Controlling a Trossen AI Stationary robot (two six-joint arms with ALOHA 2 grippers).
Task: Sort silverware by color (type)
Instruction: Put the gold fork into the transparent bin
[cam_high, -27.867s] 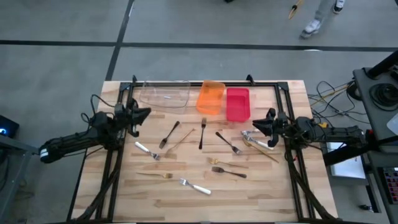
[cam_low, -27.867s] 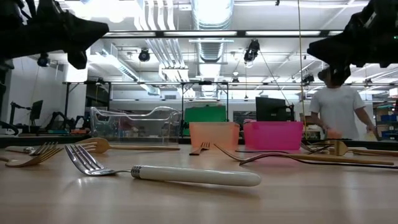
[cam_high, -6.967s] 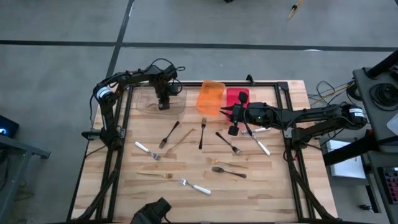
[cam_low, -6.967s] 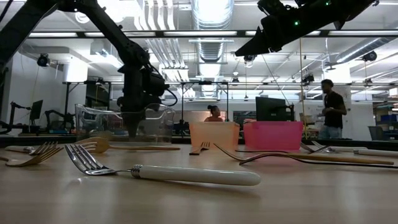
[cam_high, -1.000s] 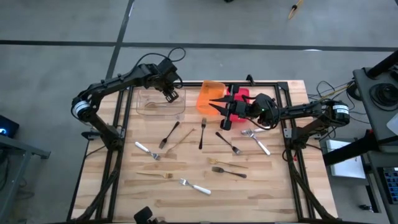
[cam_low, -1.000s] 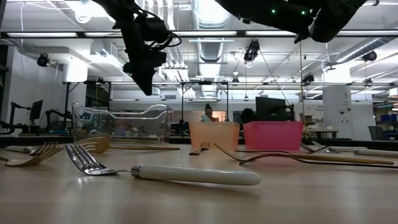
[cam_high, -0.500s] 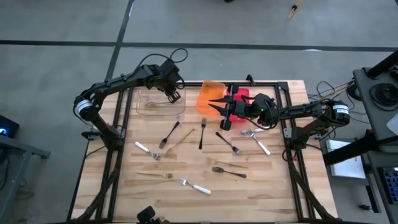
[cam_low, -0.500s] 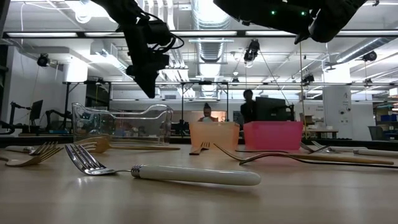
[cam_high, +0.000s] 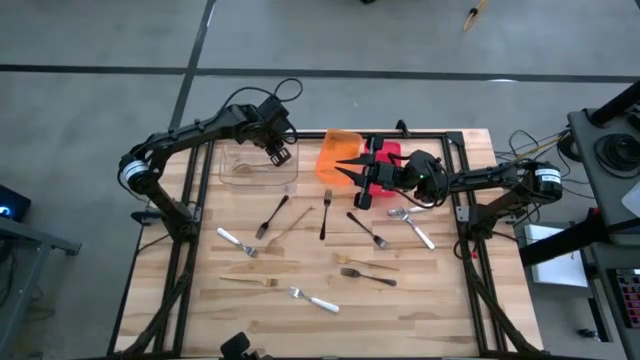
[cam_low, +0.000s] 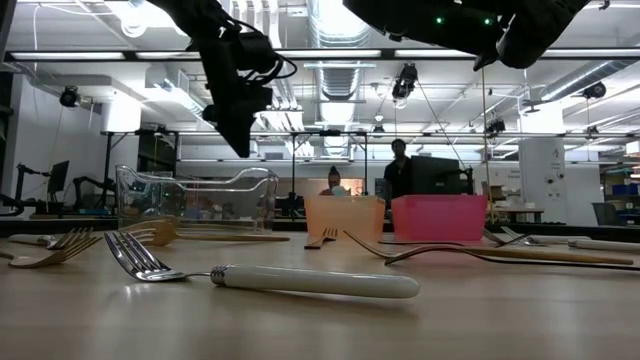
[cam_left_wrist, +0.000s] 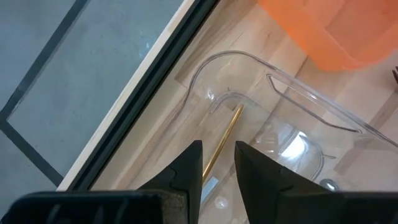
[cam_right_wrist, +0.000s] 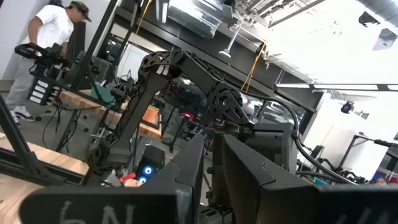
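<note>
1. From above, the left gripper (cam_high: 279, 154) hangs over the right end of the clear bin (cam_high: 240, 168) at the back of the table (cam_high: 440, 300). The right gripper (cam_high: 345, 172) reaches left over the orange bin (cam_high: 337, 157), with the red bin (cam_high: 385, 172) under its arm. Most of the silverware (cam_high: 322, 215) lies loose on the wood, well apart from both sets of fingers: black forks in the middle, a white-handled fork (cam_high: 315, 300) near the front, a gold fork (cam_high: 250, 282) to its left.

2. At table height, the left gripper (cam_low: 238, 143) hangs well above the clear bin (cam_low: 195, 200), nothing between its tips. The white-handled fork (cam_low: 270, 277) lies nearest the lens. The right arm crosses the top edge, its fingers out of sight. People stand far behind the bins.

3. The left wrist camera looks down past its fingers (cam_left_wrist: 189, 165), which stand slightly apart and pinch nothing. Below them a gold utensil (cam_left_wrist: 222, 138) lies inside the clear bin (cam_left_wrist: 280, 84), its handle showing through the narrow gap.

4. The right wrist camera shows its fingers (cam_right_wrist: 189, 165) close together with a slim gap, empty, pointing into the room, where a person in a white shirt (cam_right_wrist: 50, 28) stands.
</note>
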